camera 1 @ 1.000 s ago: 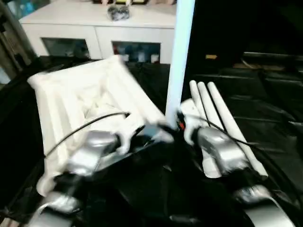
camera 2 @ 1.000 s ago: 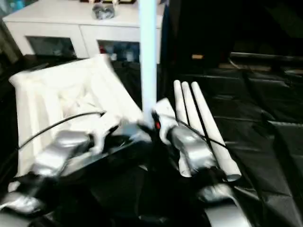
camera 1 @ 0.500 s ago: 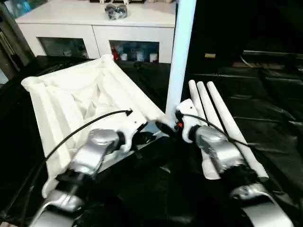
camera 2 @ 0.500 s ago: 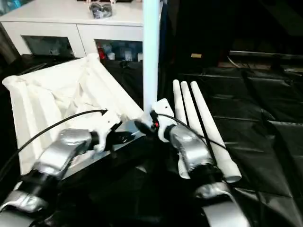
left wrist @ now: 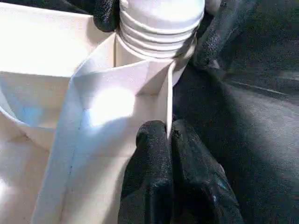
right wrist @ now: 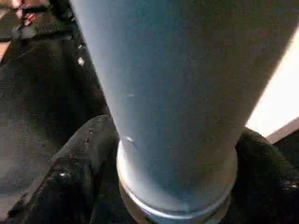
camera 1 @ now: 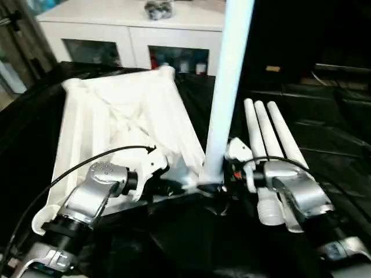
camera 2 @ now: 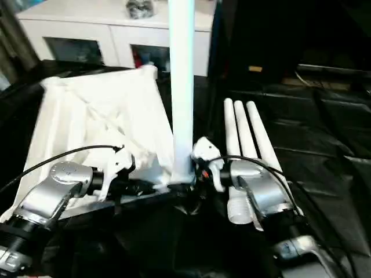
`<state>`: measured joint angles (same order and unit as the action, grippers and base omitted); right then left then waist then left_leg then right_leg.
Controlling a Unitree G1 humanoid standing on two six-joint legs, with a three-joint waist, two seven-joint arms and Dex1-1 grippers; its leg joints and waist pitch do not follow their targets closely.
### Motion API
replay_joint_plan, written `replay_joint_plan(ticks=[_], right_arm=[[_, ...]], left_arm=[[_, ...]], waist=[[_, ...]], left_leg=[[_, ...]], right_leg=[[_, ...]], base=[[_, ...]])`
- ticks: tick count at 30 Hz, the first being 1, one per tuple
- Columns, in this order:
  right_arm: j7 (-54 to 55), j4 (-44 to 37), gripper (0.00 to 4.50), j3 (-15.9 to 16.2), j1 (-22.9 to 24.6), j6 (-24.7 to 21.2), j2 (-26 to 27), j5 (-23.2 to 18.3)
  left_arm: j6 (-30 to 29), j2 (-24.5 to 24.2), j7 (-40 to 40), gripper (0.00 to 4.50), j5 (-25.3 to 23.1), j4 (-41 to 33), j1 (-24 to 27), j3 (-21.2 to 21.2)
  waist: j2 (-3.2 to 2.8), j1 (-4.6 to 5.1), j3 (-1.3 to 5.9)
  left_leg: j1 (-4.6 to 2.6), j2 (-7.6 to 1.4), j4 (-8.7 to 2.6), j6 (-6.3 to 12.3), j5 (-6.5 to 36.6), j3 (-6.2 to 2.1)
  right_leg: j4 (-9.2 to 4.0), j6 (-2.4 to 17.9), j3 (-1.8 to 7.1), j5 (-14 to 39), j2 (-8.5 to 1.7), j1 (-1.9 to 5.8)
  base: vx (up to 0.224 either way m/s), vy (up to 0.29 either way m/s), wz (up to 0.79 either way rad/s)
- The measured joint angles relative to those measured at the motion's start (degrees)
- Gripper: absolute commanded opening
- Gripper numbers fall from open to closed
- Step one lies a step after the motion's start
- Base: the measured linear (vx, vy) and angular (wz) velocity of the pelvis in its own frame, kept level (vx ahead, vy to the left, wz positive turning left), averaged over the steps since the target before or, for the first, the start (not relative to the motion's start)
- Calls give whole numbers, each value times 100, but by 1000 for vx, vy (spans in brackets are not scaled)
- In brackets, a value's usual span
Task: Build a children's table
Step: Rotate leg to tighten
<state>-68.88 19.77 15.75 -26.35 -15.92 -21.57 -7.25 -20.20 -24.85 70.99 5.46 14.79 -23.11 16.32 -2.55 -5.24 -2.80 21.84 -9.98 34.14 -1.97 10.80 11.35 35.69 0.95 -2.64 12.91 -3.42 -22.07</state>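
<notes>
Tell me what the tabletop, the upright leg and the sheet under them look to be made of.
Tabletop: likely moulded white plastic, matte, judging by its thin ribs. Upright leg: probably the same smooth plastic, with moulded thread rings at its base. Black sheet: looks like thin plastic film, glossy and creased.

surface: black sheet [camera 1: 324,133] | on it: tabletop [camera 1: 116,121], three legs [camera 1: 268,133]

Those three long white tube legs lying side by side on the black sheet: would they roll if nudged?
Probably: the three white tapered tube legs are round and smooth, so a sideways nudge likely rolls them, curving because they taper. They look hollow plastic, likely light and stiff.
</notes>
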Motion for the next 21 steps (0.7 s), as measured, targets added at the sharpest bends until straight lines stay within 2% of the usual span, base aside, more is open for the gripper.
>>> replay_joint_plan(ticks=[6, 11, 13, 15, 17, 21], right_arm=[[-54, -221, 287, 45, 106, -175, -46, -61], [248, -156, 274, -83, 169, -119, 138, -1], [733, 25, 272, -236, 136, -65, 381, 82], [1702, 537, 272, -482, -64, 62, 829, 201], [2509, 895, 271, -638, -277, 56, 1100, 292], [3563, 1315, 271, -860, -504, 103, 1484, 355]], left_arm=[[-21, -76, 151, 0, 64, -2, 6, 51], [-24, -42, -27, 0, 27, 13, 16, 2], [-24, 95, -323, 0, -67, 96, 9, -100], [-95, 384, -905, 0, -176, 366, -139, -269], [-166, 655, -1418, 0, -274, 535, -294, -309], [-244, 1004, -2125, 0, -412, 756, -492, -339]], waist=[[0, -1, 0], [1, 24, 1], [4, 55, 3], [7, 176, 2], [7, 254, 0], [5, 292, 2]], left_leg=[[3, -1, 2, 0, 0, 0], [1, -2, 9, -1, -1, -1], [-7, -2, 14, -3, -1, -1], [-25, -1, 17, -7, -4, -1], [-36, 0, 15, -9, -5, -1], [-52, 1, 5, -10, -5, -1]], right_leg=[[1, 0, -1, 0, 0, 0], [11, 0, 0, 0, 0, 0], [19, 1, 3, -1, 0, 1], [24, 3, 7, -15, 0, 6], [21, 2, 11, -15, 0, 12], [22, -1, 11, -17, 0, 22]], base=[[0, 0, 0], [0, 0, 0], [0, 0, 0], [0, 0, 0], [0, 0, 0], [0, 0, 0]])
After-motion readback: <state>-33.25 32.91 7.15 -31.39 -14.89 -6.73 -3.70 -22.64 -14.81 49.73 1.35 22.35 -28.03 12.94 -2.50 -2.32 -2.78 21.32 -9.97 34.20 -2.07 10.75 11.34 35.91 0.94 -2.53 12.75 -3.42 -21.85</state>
